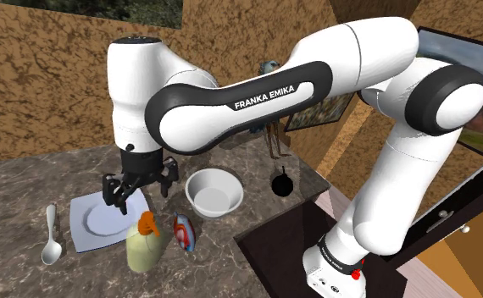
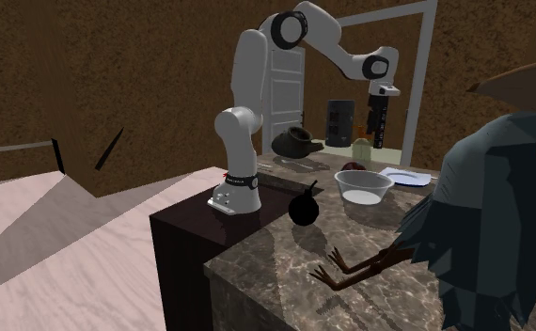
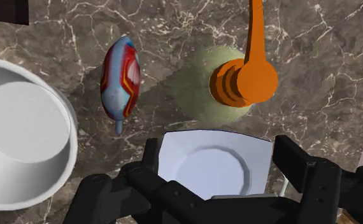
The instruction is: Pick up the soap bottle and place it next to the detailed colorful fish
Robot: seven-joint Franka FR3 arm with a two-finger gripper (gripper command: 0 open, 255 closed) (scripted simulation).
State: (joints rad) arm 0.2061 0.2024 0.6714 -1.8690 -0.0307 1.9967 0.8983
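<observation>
Black tool [image 3: 220,154] hangs released over a white square plate [image 3: 206,175]; closing off-centre could topple the pale-green, orange-pumped soap bottle [image 3: 234,86] beside that plate.

Dim, even light; soft shadows

Gripper [image 3: 220,156] above a white plate [image 3: 207,170] on a marble table [image 3: 174,25]
Its fingers [image 3: 296,167] stand apart; near the plate stands a green soap bottle [image 3: 202,95] with an orange pump, then a red-and-blue fish [image 3: 120,79] and a white bowl [image 3: 26,122].
</observation>
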